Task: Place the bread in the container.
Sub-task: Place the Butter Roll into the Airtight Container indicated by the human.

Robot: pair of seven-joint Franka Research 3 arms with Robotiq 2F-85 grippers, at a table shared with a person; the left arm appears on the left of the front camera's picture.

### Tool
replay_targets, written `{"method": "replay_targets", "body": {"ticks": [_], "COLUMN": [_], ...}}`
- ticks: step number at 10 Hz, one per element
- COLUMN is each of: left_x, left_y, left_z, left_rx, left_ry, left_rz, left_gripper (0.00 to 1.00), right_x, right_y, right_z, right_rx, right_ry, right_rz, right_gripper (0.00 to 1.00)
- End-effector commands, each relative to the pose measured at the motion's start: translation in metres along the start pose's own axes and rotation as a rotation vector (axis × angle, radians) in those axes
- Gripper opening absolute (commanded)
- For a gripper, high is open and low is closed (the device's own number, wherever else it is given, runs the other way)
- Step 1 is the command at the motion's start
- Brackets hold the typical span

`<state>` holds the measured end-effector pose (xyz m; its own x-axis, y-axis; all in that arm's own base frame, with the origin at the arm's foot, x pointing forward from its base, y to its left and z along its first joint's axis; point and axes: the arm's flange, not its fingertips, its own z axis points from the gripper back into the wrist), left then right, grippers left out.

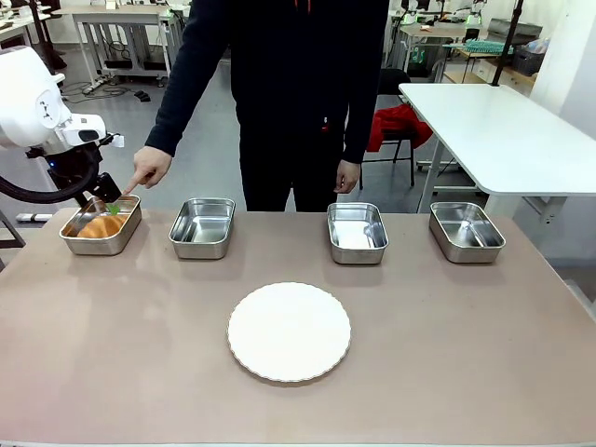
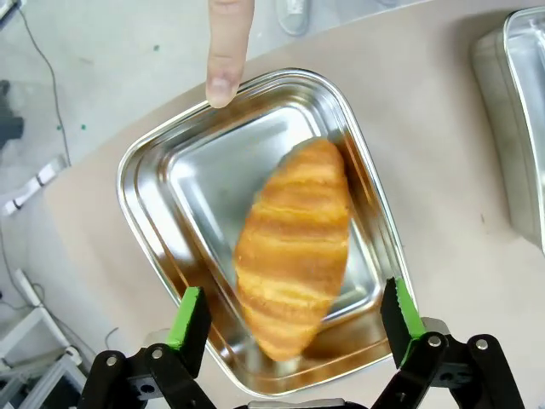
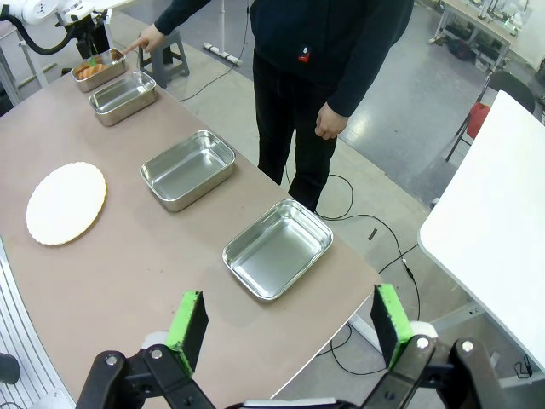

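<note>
The bread (image 2: 294, 247) lies in the container (image 2: 153, 170) that the person's finger (image 2: 228, 51) singles out, so the left gripper (image 2: 294, 319) hangs spread above it, empty.

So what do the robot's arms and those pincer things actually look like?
The left arm is a rounded white shell with a thick black cable looping below it. Its left gripper is black, jointed with silver bolts, and its two fingers end in bright green pads. The right gripper looks the same.
</note>
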<state>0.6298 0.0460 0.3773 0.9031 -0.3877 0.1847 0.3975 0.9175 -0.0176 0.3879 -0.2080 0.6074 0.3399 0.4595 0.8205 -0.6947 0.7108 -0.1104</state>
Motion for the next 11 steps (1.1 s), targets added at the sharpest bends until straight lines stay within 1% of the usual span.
{"method": "replay_targets", "body": {"ticks": [1, 2, 3, 8, 9, 11], "left_x": [-0.002, 0.002, 0.000, 0.000, -0.010, -0.046], "left_y": [0.001, -0.003, 0.000, -0.002, -0.023, -0.064], "left_z": [0.004, 0.010, 0.000, 0.000, 0.021, 0.061], "left_rx": [-0.002, 0.004, 0.000, -0.003, 0.028, 0.084], "left_ry": [-0.001, 0.048, 0.000, 0.012, -0.009, -0.091], "left_rz": [-0.029, 0.019, -0.001, 0.001, 0.012, 0.034], "left_gripper": [1.00, 1.00, 1.00, 1.00, 1.00, 1.00], "right_x": [0.001, 0.001, 0.001, 0.001, 0.001, 0.001], "right_y": [0.001, 0.001, 0.001, 0.001, 0.001, 0.001], "right_z": [0.001, 0.001, 0.001, 0.001, 0.001, 0.001], "right_rx": [0.001, 0.001, 0.001, 0.001, 0.001, 0.001], "right_ry": [-0.015, -0.015, -0.015, -0.015, -0.015, -0.015], "right_rz": [0.004, 0.004, 0.004, 0.004, 0.004, 0.004], "right_gripper": [1.00, 1.00, 1.00, 1.00, 1.00, 1.00]}}
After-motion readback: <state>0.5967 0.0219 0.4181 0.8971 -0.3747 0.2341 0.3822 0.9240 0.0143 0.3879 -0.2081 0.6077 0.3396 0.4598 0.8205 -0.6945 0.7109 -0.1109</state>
